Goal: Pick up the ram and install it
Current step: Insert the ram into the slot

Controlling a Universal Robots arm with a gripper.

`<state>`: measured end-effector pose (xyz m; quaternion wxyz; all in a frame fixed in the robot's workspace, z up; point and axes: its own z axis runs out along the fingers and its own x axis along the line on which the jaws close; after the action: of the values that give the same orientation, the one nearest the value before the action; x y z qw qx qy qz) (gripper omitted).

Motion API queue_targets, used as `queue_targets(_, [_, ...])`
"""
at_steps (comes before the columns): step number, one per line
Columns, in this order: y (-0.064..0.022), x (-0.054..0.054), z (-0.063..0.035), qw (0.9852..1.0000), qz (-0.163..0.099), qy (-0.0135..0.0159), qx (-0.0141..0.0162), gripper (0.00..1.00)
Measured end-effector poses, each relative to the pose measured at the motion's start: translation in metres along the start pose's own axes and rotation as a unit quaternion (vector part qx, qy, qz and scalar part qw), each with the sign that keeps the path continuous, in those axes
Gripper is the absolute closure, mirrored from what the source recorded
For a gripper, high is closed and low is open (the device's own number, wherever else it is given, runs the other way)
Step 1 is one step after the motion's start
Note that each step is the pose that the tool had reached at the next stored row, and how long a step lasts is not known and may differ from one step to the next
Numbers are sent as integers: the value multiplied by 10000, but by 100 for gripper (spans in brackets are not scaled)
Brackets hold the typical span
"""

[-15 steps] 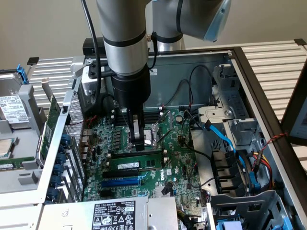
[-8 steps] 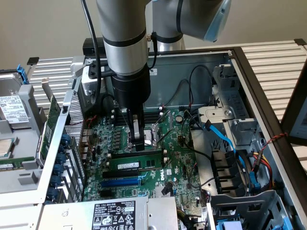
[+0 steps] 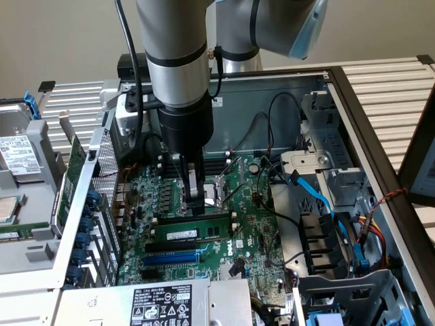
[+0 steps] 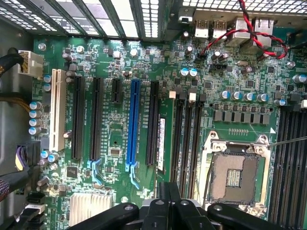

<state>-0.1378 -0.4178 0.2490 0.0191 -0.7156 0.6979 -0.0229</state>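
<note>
Gripper (image 3: 194, 201) (image 4: 169, 192): hangs low over the motherboard (image 3: 255, 238) (image 4: 120, 62), carrying nothing visible; I cannot tell whether it is apart or together.
Ram (image 3: 194, 233) (image 4: 162, 141): on the board just beside the gripper tip, its pale label showing. It runs parallel to the slots, and its near end runs out of view behind the gripper.
Ram edges: one long edge is just beside a black slot (image 3: 173, 246) (image 4: 153, 122); whether they touch cannot be told. The blue slot (image 3: 173, 258) (image 4: 135, 124) lies beyond that, farther from the gripper.
Other flank: the memory slots (image 4: 189, 139) run alongside the ram, with the CPU socket (image 3: 221, 189) (image 4: 235, 175) past them.
Seating: cannot tell whether the ram sits in a slot or rests on the board.
Room: open air above the ram. The perforated case panel (image 3: 102, 170) stands well apart from the gripper on one side, and the black cables (image 3: 272, 122) loop well apart on the other.
</note>
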Motion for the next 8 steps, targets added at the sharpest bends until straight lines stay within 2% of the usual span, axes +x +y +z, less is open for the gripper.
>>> queue_targets(2, [2,-1,20,10000,0,1,-1,82])
queue_targets(3, [4,-5,37,10000,1,6,-1,75])
queue_targets(6, [12,-69,71,10000,-2,43,-2,75])
queue_targets(7, [16,-88,75,10000,-5,80,-2,75])
queue_targets(8, [19,-105,76,9999,-9,151,-4,75])
